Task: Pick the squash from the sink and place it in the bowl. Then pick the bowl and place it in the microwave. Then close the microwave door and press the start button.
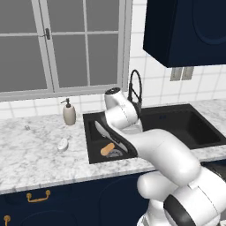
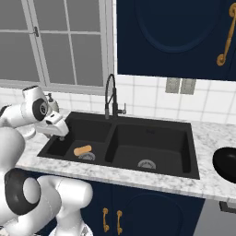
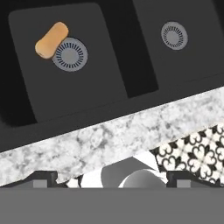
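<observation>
The orange-tan squash [image 1: 107,148] [image 2: 82,150] [image 3: 51,40] lies on the floor of the left basin of the black sink [image 2: 152,175], touching the round steel drain [image 3: 70,54]. My gripper [image 2: 61,135] [image 3: 112,178] hangs above the front left part of that basin, over the marble rim, apart from the squash. Its fingertips [image 3: 43,177] stand wide apart, open, with nothing between them. The glossy black bowl [image 2: 226,163] sits on the counter at the far right, cut by the picture's edge. The microwave and its door are out of view.
A black arched faucet [image 2: 110,94] stands behind the divider between the basins. A soap dispenser [image 1: 68,112] and a pale oval soap lump [image 1: 62,144] sit on the marble counter [image 1: 35,154] left of the sink. Dark blue cabinets [image 2: 175,37] hang above right.
</observation>
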